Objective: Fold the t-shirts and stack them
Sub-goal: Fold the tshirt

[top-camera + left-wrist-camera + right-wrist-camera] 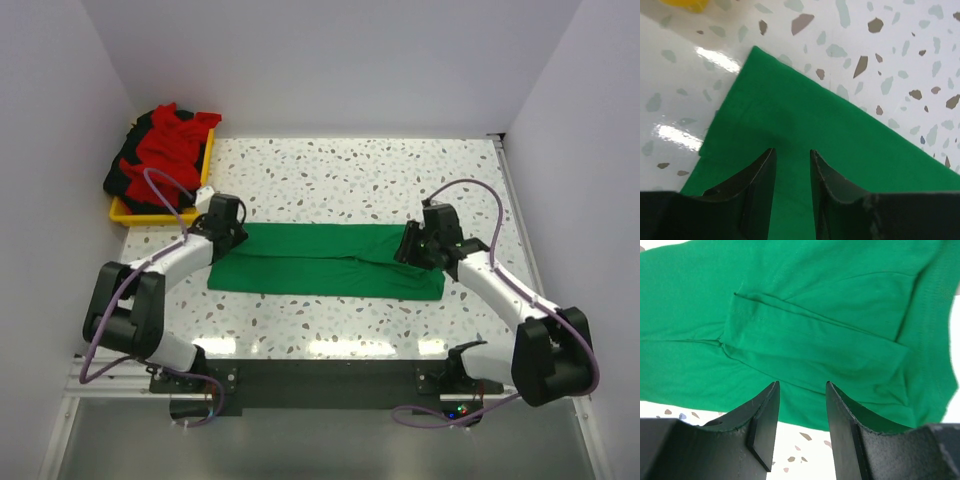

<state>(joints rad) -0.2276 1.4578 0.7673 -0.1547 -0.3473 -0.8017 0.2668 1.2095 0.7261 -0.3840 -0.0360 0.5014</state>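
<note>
A green t-shirt (325,261) lies folded into a long strip across the middle of the table. My left gripper (233,238) is open over its left end, with the shirt's corner (805,125) showing flat ahead of the fingers. My right gripper (410,245) is open over its right end, above the folded sleeve (810,335). Neither gripper holds cloth. A pile of red and dark t-shirts (165,150) lies in a yellow tray (128,212) at the back left.
The speckled white table (350,170) is walled by white panels at the left, back and right. The yellow tray stands close behind my left gripper. The arm bases sit at the table's near edge.
</note>
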